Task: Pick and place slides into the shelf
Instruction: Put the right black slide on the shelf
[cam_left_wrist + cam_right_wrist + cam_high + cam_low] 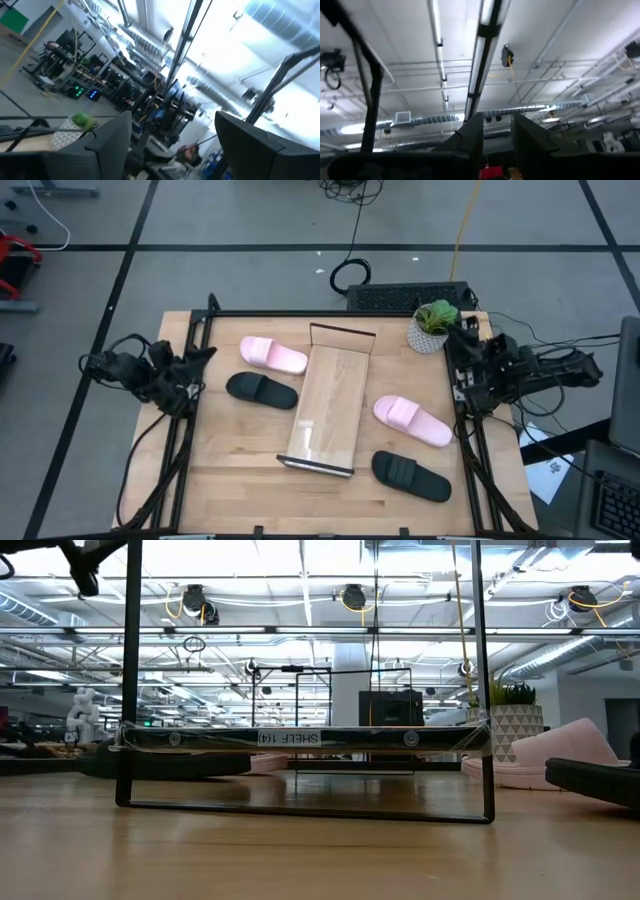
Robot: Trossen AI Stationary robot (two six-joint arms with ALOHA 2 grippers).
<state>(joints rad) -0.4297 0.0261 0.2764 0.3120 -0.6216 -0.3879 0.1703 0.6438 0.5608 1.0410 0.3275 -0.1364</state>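
high view, four slides around shelf, left gripper open, right gripper slightly parted, empty

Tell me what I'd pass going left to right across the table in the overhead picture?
Left hand → black slide → shelf → pink slide → right hand.

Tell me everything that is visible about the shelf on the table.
The shelf is a long rectangular board of light wood with a thin dark wire frame at each end. It lies in the middle of the table, slightly turned. In the low view the board sits raised on the frame, with a label along its near edge. Nothing lies on it; the four slides lie apart on either side, and neither hand touches it.
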